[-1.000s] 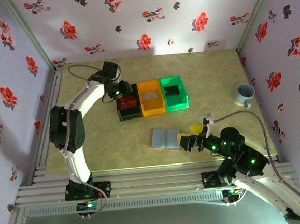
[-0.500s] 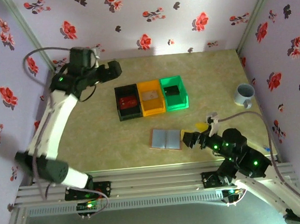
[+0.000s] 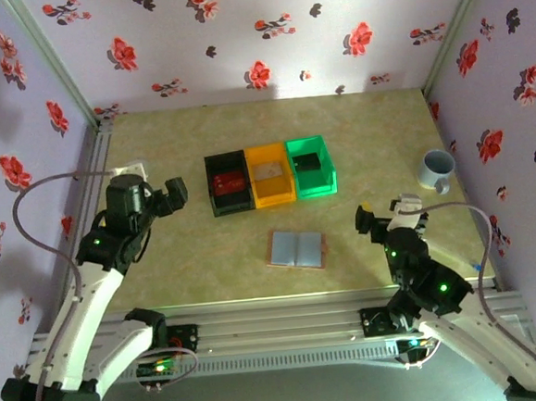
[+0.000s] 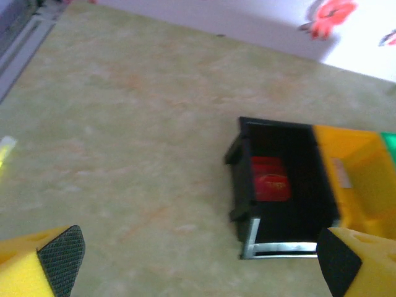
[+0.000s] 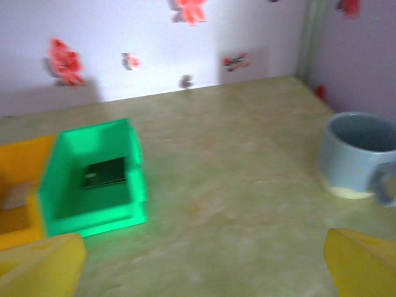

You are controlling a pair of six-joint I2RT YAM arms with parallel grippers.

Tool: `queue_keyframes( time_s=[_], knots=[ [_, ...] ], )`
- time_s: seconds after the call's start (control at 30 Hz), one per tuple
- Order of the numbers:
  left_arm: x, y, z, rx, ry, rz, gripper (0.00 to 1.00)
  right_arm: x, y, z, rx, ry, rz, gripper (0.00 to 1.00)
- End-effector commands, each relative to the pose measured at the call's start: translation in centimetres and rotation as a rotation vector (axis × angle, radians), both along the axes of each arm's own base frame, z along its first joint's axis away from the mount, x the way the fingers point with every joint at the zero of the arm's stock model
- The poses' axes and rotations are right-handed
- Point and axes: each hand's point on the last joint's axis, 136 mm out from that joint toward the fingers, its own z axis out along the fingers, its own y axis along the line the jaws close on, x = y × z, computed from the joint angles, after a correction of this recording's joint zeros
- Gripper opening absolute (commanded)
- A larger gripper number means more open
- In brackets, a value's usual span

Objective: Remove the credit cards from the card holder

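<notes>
Grey-blue card holder (image 3: 297,249) lies open by the table's (image 3: 384,136) near edge, apparently emptied; cards (image 4: 270,179) sit in bins (image 3: 273,200). Left gripper (image 4: 198,257) and right gripper (image 5: 204,263) gape empty. Retreat looks next.

The left arm (image 3: 83,299) and right arm (image 3: 435,291) have white links, black joints and small green lights, each trailing a grey cable (image 3: 24,196). The left gripper (image 4: 198,263) has yellow fingers (image 4: 21,269) with black cross-hatched pads (image 4: 62,255); the right gripper (image 5: 204,260) is yellow too.

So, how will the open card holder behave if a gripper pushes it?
The card holder lies open and flat, so it will probably slide, not tip. Its centre fold suggests it may flop shut when lifted by one edge.
</notes>
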Motion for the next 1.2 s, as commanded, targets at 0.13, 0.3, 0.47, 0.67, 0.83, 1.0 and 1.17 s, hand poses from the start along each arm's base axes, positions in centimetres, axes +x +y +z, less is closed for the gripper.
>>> queue_keyframes(
  time_s=[0.13, 0.3, 0.47, 0.67, 0.83, 1.0, 1.17],
  knots=[
    [1.9, 3.3, -5.3, 0.112, 0.056, 0.11, 1.0, 3.3, -3.7, -0.4, -0.226, -0.057, -0.233, 0.99],
    [3.0, 4.5, -9.2, 0.182, 0.042, 0.109, 1.0, 5.7, -4.7, -3.2, -0.238, -0.04, -0.267, 0.99],
    [4.0, 6.7, -10.2, 0.163, -0.034, 0.179, 1.0, 7.7, -6.4, -5.1, -0.169, -0.043, -0.289, 0.99],
    [6.4, 7.5, -9.4, 0.244, -0.192, 0.164, 1.0, 11.5, -6.3, -6.9, -0.148, -0.069, -0.258, 0.99],
    [8.0, 8.6, -12.4, 0.28, -0.194, 0.173, 1.0, 13.8, -5.5, -9.9, -0.129, -0.041, -0.18, 0.99],
    [10.1, 9.0, -15.1, 0.301, -0.188, 0.149, 1.0, 15.2, -7.0, -10.7, -0.079, 0.061, -0.237, 0.99],
    [10.3, 8.5, -15.3, 0.292, -0.19, 0.111, 1.0, 16.6, -7.4, -11.5, 0.01, 0.117, -0.161, 0.99]
  ],
)
